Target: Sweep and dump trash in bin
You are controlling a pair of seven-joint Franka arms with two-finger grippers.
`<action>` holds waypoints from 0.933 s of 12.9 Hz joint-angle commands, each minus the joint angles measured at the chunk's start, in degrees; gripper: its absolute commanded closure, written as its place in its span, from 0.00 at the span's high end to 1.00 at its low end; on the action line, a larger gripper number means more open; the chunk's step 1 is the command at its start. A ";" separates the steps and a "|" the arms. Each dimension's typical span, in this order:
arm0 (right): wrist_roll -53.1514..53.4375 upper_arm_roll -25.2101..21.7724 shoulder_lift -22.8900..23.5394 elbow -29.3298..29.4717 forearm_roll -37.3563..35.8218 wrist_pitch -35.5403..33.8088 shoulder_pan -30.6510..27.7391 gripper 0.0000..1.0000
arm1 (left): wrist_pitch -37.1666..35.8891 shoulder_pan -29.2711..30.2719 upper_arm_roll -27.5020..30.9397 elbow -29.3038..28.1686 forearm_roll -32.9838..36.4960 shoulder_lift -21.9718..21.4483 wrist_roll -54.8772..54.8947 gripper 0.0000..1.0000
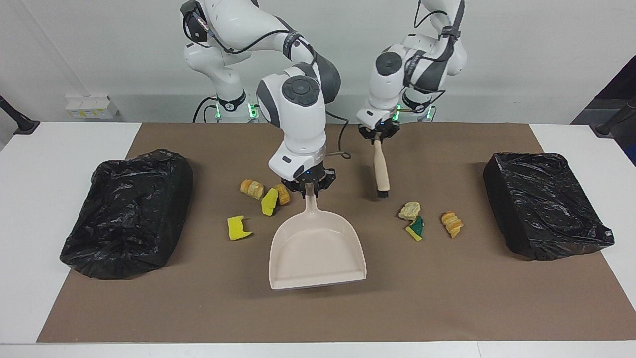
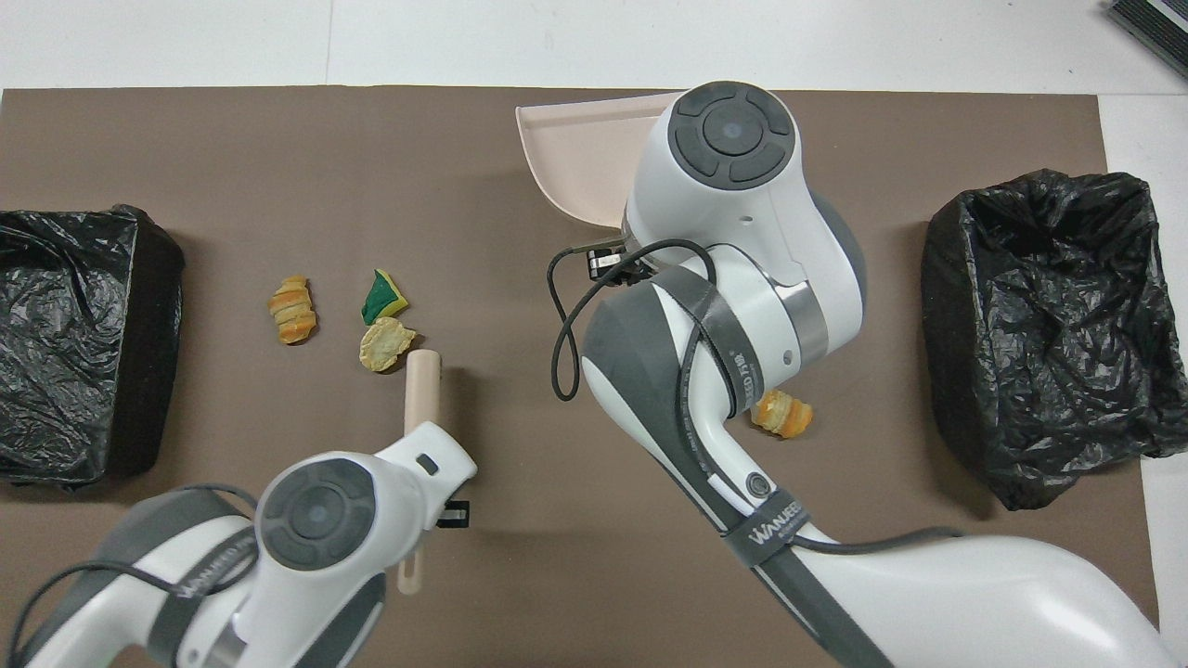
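The trash lay in two loose groups on the brown mat (image 1: 318,308), none of it yet swept. Toward the right arm's end were a pastry piece (image 1: 252,189), a yellow sponge chunk (image 1: 270,202) touching a brown crust (image 1: 283,195), and a second yellow sponge (image 1: 238,227) a little farther from the robots. Toward the left arm's end were a pale bread scrap (image 1: 409,210), a green-backed sponge (image 1: 415,228) just beside it, and a ridged pastry (image 1: 452,223).

Between the groups hung the dustpan (image 1: 318,248). The right gripper (image 1: 310,186) was clamped narrowly on the tip of its handle, with the pan's open mouth turned away from the robots. The shadow under it suggested it was carried clear of the mat, probably so it could be set down beside a group without dragging.

The left gripper (image 1: 378,134) was closed on the top of the brush (image 1: 381,171), which pointed bristles-down close to the pale bread scrap, on the side nearer the robots. I could not tell whether the bristles touched the mat. That placing was not yet right for pushing the scraps toward the pan.

The bin at the right arm's end (image 1: 129,214) and the bin at the left arm's end (image 1: 544,204) sat at the mat's two ends, well apart from the scraps and lined in black, ready for dumping.
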 commanded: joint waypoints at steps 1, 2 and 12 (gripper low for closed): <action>-9.15 0.69 -3.45 -1.95 1.05 -4.48 -1.45 0.00 | -3.99 9.56 -0.64 5.56 1.18 2.26 7.74 0.00; -13.01 0.60 -4.16 -1.95 1.05 -7.21 -1.71 0.00 | -4.00 12.98 -0.72 7.58 2.32 3.76 9.33 0.00; -59.75 0.60 -10.40 -10.99 -1.49 -14.89 -1.71 0.00 | 0.64 30.69 -0.72 21.77 9.54 22.23 25.96 0.00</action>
